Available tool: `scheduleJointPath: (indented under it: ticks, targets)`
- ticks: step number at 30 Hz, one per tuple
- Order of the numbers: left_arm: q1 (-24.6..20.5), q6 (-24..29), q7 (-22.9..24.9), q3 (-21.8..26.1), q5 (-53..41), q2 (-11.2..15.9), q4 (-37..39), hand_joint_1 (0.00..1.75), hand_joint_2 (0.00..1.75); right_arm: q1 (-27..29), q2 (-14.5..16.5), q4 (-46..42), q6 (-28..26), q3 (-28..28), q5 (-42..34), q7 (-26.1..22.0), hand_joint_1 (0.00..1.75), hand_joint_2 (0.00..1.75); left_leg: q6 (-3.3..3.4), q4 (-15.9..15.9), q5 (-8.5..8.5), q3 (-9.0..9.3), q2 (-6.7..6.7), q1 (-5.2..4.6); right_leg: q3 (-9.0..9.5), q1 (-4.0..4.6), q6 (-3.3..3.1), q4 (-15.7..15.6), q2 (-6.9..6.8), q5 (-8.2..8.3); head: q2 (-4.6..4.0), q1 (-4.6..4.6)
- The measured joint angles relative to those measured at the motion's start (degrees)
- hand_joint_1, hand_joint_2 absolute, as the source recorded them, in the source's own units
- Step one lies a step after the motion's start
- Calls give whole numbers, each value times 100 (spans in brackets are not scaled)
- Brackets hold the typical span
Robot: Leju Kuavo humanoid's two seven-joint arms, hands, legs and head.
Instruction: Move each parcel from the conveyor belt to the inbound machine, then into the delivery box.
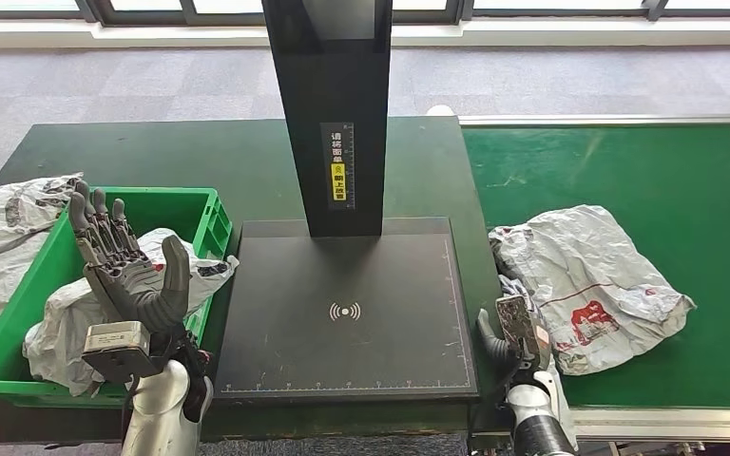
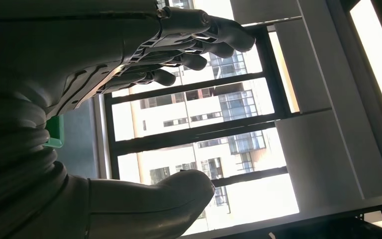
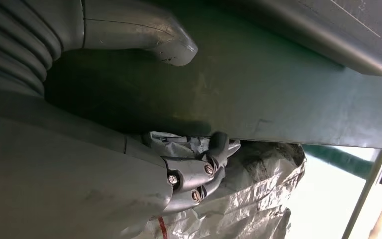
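parcel on belt: a crumpled white-grey plastic mailer bag with red print lies on the green conveyor belt, its near-left edge beside the flat black inbound scanning machine.
right hand: the right hand sits at that near-left edge; in the right wrist view its dark fingers curl into the wrinkled film, so it seems to be grasping a fold, though how firm the hold is i cannot tell.
left hand: the left hand is raised over the green plastic delivery box, fingers spread and straight, holding nothing.
other parcels: one white crumpled bag lies in the box, reaching over its wall towards the machine; another white bag lies just outside the box's far-left side.
handling: the bag looks light, limp and slick; it will sag and drag rather than lift as a slab. a gathered bunch of film near the edge gives a surer hold than a flat pinch, and the thin skin could slip or tear if tugged.
hidden: the bag's contents; the right fingertips under the film; the box floor beneath the bag; the machine's post is cut off at the top.
unclear: the left wrist view shows mostly windows and the hand, with a bit of the green box.
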Motion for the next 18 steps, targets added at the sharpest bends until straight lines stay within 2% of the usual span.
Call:
scheduleJointPath:
  ticks: [8, 18]
  targets:
    - [8, 24, -1, 0, -8, 0, -43, 0, 175, -302, -51, 225, 210, -87, 210, 346, 175, 175, -2, 0, -1, 9, 12, 0, 3, 3, -3, 0, 14, 2, 0, 1]
    - [8, 37, 3, 0, -9, 0, -50, 0, 175, -403, -62, 258, 217, -259, 267, 334, 175, 175, -13, -1, -9, 15, 11, 9, 7, 15, -10, 0, 15, -3, 0, 0]
